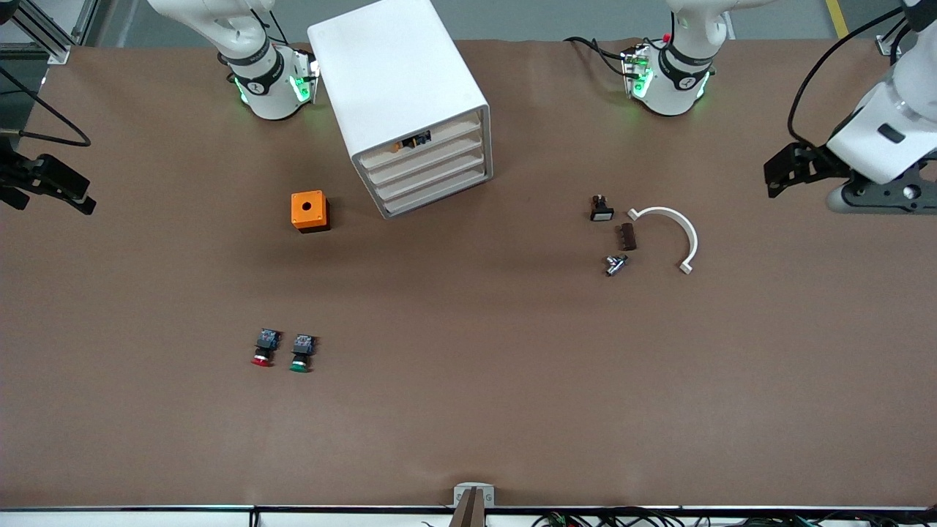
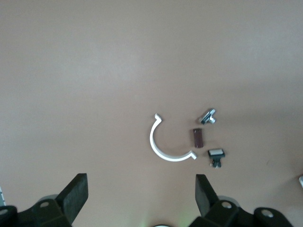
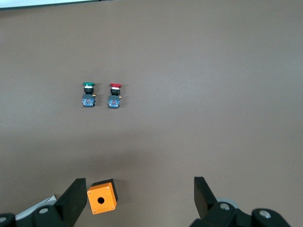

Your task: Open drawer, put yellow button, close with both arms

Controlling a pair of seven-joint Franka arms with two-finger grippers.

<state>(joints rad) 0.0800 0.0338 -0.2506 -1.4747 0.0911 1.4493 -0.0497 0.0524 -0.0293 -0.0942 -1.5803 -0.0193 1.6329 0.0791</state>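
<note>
Wrapping up, by the look of it.
I'm seeing the yellow button (image 1: 411, 140) lying in the drawer (image 1: 417, 146), seemingly pushed in; left gripper (image 1: 782, 174) and right gripper (image 1: 45, 187) are hanging spread, empty, at the table's ends.

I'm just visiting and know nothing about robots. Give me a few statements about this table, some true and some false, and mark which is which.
1. The yellow button lies in the top drawer. True.
2. The left gripper holds the white clip. False: it is open and holds nothing; the clip lies on the table.
3. The red button and green button sit side by side. True.
4. The orange box is on top of the cabinet. False: it is on the table beside it.
5. The right gripper is shut. False: open.
</note>
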